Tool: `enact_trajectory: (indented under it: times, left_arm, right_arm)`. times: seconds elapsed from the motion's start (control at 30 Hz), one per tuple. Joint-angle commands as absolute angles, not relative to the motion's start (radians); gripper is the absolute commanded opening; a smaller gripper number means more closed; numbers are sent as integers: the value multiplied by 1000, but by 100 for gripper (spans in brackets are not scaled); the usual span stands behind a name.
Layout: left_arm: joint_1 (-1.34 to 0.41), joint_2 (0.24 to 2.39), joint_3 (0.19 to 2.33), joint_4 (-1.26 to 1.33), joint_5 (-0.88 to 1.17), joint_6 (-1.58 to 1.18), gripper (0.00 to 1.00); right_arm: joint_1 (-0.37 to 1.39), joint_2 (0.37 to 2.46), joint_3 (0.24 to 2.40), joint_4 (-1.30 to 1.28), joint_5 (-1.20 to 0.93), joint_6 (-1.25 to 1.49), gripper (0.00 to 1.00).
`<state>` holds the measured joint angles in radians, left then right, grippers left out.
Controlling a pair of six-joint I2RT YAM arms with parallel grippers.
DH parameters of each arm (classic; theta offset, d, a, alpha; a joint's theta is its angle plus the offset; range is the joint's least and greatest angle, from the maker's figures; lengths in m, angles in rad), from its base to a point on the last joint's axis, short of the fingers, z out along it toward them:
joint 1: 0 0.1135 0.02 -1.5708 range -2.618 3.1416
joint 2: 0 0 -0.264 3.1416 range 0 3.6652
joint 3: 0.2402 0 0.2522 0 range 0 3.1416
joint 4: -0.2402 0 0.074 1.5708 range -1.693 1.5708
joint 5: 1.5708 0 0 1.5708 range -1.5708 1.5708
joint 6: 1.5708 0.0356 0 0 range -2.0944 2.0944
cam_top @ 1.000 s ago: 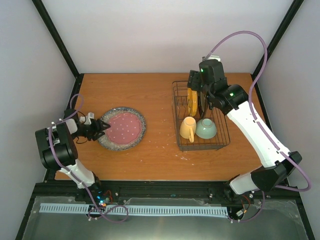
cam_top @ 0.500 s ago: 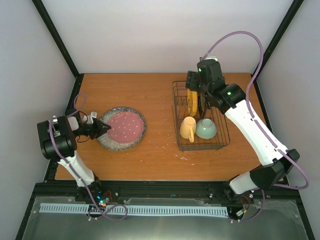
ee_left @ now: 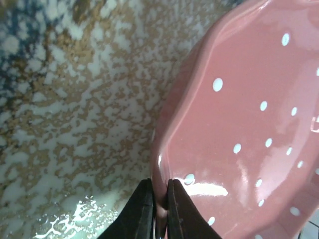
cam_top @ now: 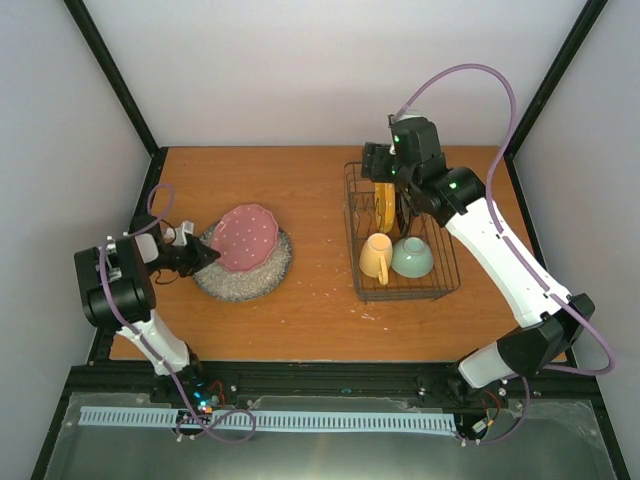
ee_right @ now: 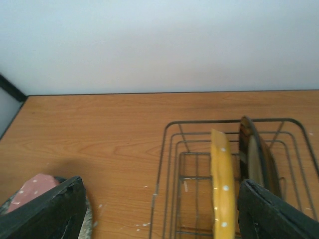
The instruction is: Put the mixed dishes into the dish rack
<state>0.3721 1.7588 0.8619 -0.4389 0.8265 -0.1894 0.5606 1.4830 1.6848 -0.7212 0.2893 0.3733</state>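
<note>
1. The tabletop [cam_top: 300, 190] carries everything. The dish rack [cam_top: 352, 232] sits well away from the left claw [cam_top: 203, 256], on its far side across bare wood, and directly under the right claw [cam_top: 380, 165].
2. The speckled plate [cam_top: 240, 283] lies flat just beneath the left claw. It should stay there, so the lift has to be clean enough not to drag it.
3. The pink dotted plate [cam_top: 248, 238] stands tilted, with its claw-side rim raised and its far edge apparently resting on the speckled plate. I would raise it slowly until that far edge is free before moving it sideways.
4. Below the right claw, a yellow plate [cam_top: 384, 205] and a dark plate [cam_top: 400, 205] stand upright in the rack. The wire slots on the left-claw side of the yellow plate look free, and that is probably the best target. Turn the pink plate on edge before lowering it.
5. A yellow mug [cam_top: 376, 257] and a green bowl [cam_top: 412, 258] fill the rack's near end, so keep the approach clear of them.
6. The left claw is clamped on the pink plate's rim, and its fingertips [ee_left: 144, 209] pinch only the thin lip. That is a shallow hold, so avoid jerks or fast wrist turns.
7. The right claw hangs with its jaws wide apart and holds nothing. It ought to back away from the slots, or be ready to steady the plate.
</note>
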Motion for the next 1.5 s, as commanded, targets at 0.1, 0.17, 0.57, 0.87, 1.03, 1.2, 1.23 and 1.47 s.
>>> enact_trajectory:
  times: [0.1, 0.17, 0.57, 0.87, 1.03, 1.2, 1.23, 1.47]
  left_arm:
    - [373, 1618, 907, -420, 901, -208, 1]
    - [373, 1603, 920, -436, 896, -204, 1]
    - [373, 1379, 991, -508, 905, -255, 1]
    - [374, 1296, 1074, -604, 914, -242, 0]
    - [373, 1266, 1072, -615, 920, -247, 1]
    - [374, 1244, 1078, -634, 925, -245, 1]
    - [374, 1238, 1080, -643, 922, -242, 1]
    - [374, 1200, 1076, -657, 927, -237, 1]
  right_arm:
    - [557, 1509, 1666, -631, 39, 342, 83]
    - [557, 1524, 1667, -614, -46, 346, 83]
    - [563, 1741, 1631, -474, -628, 487, 96]
    - [576, 1825, 1588, -267, -837, 616, 99]
    - [603, 1871, 1630, -212, -872, 661, 99]
    - [648, 1961, 1741, -260, -864, 656, 99]
    - [659, 1987, 1780, -283, -860, 639, 99]
    - [732, 2123, 1975, -354, -869, 624, 94]
